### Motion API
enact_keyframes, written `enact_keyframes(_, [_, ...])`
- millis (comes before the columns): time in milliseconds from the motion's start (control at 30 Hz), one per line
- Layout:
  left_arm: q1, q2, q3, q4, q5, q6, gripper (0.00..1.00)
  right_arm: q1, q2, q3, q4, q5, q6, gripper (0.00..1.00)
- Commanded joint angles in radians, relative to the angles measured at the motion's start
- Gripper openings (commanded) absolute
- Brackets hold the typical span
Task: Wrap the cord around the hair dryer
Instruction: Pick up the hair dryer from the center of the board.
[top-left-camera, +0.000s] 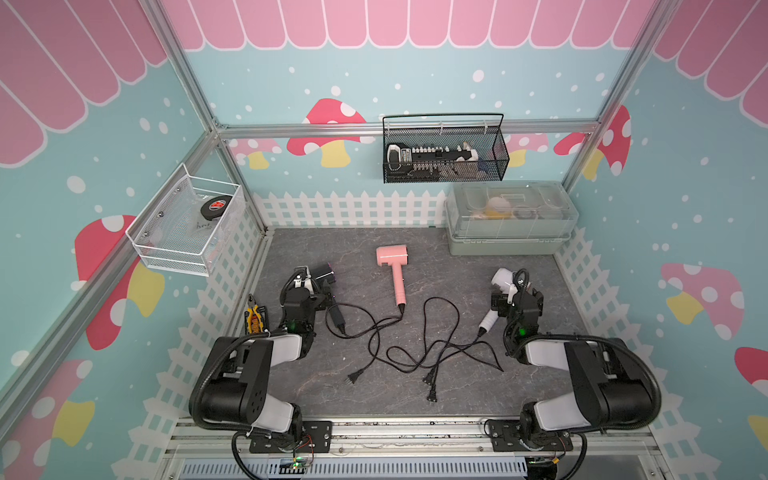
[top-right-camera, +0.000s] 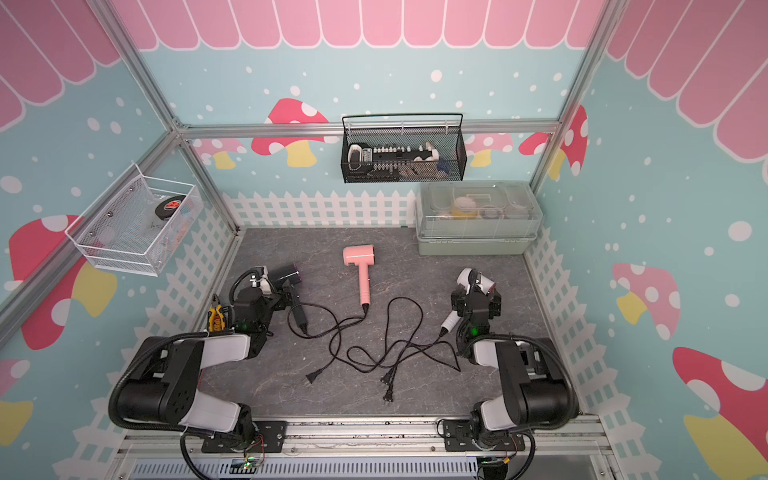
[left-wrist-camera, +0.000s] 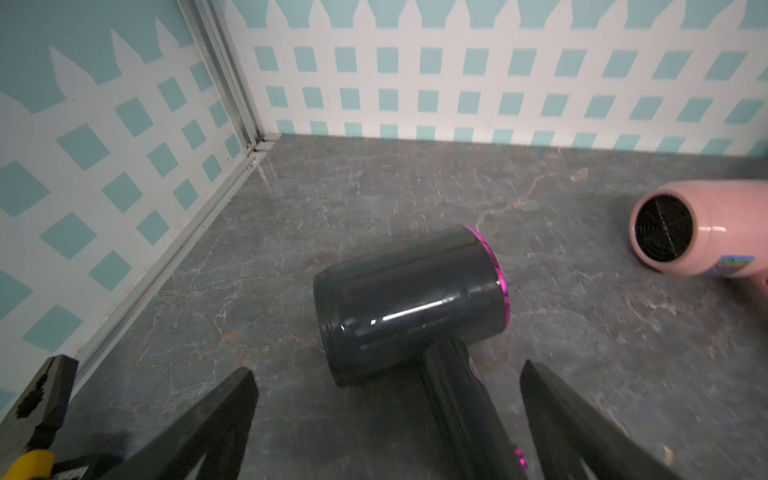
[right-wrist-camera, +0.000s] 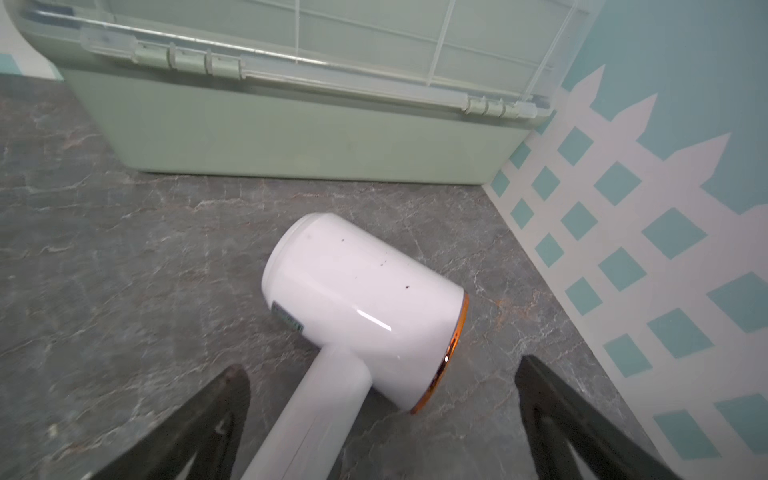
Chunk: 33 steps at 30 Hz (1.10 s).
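Three hair dryers lie on the grey table. A pink hair dryer (top-left-camera: 392, 254) (top-right-camera: 358, 254) is in the middle, with its handle toward the front. My left gripper (left-wrist-camera: 387, 370) stands open over the handle of a dark grey one (left-wrist-camera: 409, 299) (top-left-camera: 323, 272) without touching it. Just as wide open, my right gripper (right-wrist-camera: 382, 365) straddles the handle of a white one (right-wrist-camera: 361, 299) (top-left-camera: 502, 277). Their black cords (top-left-camera: 415, 349) (top-right-camera: 374, 353) lie loose and tangled across the table's middle, and the plugs (top-left-camera: 432, 397) rest near the front.
Yellow-handled pliers (top-left-camera: 253, 318) (left-wrist-camera: 37, 411) lie by the left wall beside my left arm. A green box with a clear lid (top-left-camera: 509, 220) (right-wrist-camera: 291, 137) stands at the back right. A black mesh basket (top-left-camera: 444, 151) and a white one (top-left-camera: 187, 220) hang on the walls.
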Motion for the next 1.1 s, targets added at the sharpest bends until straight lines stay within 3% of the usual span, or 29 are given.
enact_keyframes(0, [-0.019,-0.075,0.157,-0.305,0.002,0.030,0.99,0.009,-0.092,0.194,-0.378,0.043,0.021,1.00])
enact_keyframes(100, [-0.032,-0.069,0.246,-0.457,0.027,-0.024,0.99,0.010,-0.080,0.340,-0.680,0.058,0.161,0.99])
enact_keyframes(200, [-0.065,-0.041,0.315,-0.584,0.077,-0.097,0.99,0.010,-0.046,0.446,-0.936,-0.017,0.325,0.99])
enact_keyframes(333, [-0.161,0.009,0.393,-0.696,0.146,-0.122,0.99,0.010,-0.012,0.484,-1.081,-0.166,0.461,1.00])
enact_keyframes(567, [-0.288,0.046,0.471,-0.737,0.187,-0.145,0.99,0.011,0.053,0.513,-1.156,-0.316,0.660,1.00])
enact_keyframes(767, [-0.291,0.068,0.497,-0.717,0.246,-0.191,0.99,0.005,0.182,0.585,-1.204,-0.272,0.747,0.98])
enact_keyframes(1067, [-0.294,0.064,0.483,-0.714,0.255,-0.188,0.99,-0.033,0.334,0.650,-1.202,-0.247,0.811,0.85])
